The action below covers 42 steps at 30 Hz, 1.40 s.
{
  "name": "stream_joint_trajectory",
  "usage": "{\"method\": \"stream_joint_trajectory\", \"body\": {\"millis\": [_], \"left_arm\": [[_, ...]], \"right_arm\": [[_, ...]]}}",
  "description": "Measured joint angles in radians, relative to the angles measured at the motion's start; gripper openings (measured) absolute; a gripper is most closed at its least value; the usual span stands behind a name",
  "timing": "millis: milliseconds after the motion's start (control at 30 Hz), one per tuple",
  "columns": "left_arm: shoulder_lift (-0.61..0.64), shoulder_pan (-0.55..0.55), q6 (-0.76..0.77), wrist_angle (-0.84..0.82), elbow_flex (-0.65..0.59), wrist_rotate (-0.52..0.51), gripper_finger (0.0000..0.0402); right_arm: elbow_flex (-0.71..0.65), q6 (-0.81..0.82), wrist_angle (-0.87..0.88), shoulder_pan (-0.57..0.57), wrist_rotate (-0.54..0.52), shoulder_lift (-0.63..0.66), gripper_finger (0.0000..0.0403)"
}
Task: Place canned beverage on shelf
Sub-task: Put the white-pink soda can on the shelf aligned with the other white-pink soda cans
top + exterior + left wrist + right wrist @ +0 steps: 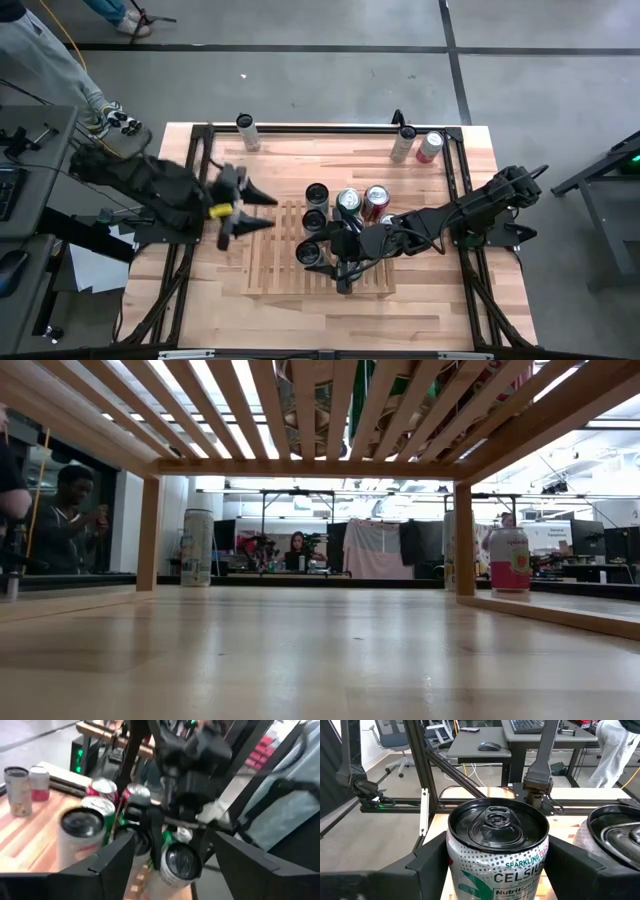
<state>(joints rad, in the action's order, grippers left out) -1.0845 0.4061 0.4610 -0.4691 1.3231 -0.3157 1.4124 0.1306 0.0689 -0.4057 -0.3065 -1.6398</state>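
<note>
The shelf (268,272) is a light-wood slatted rack in the middle of the table; the low view looks under its slats (300,410). Several cans (348,201) stand on its far part. A white can with a black top (496,851) sits between the fingers of my right gripper (318,252), over the shelf's near middle (308,252). It also shows in the left wrist view (176,865). My left gripper (266,212) hovers open at the shelf's left edge, pointing toward the cans, with nothing between its fingers (112,862). My right gripper pinches the white can's side wall just below the rim (451,851), one finger on each side. The fingers come nearly level from the table's right. The can stands upright in the hold; whether its bottom rests on the slats, I cannot tell.
A tall white can (246,131) stands at the table's far left, and two more cans (403,144) (430,146) at the far right. Black frame rails (455,180) run along the table's sides. People (70,520) sit in the room beyond.
</note>
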Motion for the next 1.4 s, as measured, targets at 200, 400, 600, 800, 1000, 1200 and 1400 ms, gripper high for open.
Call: {"method": "stream_joint_trajectory", "body": {"millis": [200,400,600,800,1000,1200,1400], "left_arm": [[-0.119,0.108,0.0,0.006,0.0,-0.148,0.0175],[-0.201,0.147,-0.04,0.114,0.0,-0.158,0.002],[-0.222,0.136,-0.062,0.132,0.0,-0.144,0.0003],[-0.223,0.131,-0.071,0.133,0.0,-0.136,0.0001],[-0.241,0.13,-0.071,0.132,0.0,-0.12,0.0],[-0.287,0.126,-0.072,0.13,0.0,-0.114,0.0],[-0.297,0.122,-0.072,0.134,0.001,-0.112,0.0]], "right_arm": [[0.0,0.0,0.0,0.0,0.0,0.0,0.0272],[0.0,0.0,0.001,0.0,0.0,0.0,0.0272],[0.0,0.0,0.002,0.0,0.0,0.001,0.0272],[0.0,0.0,0.002,0.0,-0.001,0.001,0.0272],[0.0,0.0,0.002,0.0,-0.001,0.001,0.0272],[0.0,0.0,0.002,0.0,-0.001,0.001,0.0272],[0.0,-0.001,0.003,0.0,-0.003,0.001,0.0272]]}}
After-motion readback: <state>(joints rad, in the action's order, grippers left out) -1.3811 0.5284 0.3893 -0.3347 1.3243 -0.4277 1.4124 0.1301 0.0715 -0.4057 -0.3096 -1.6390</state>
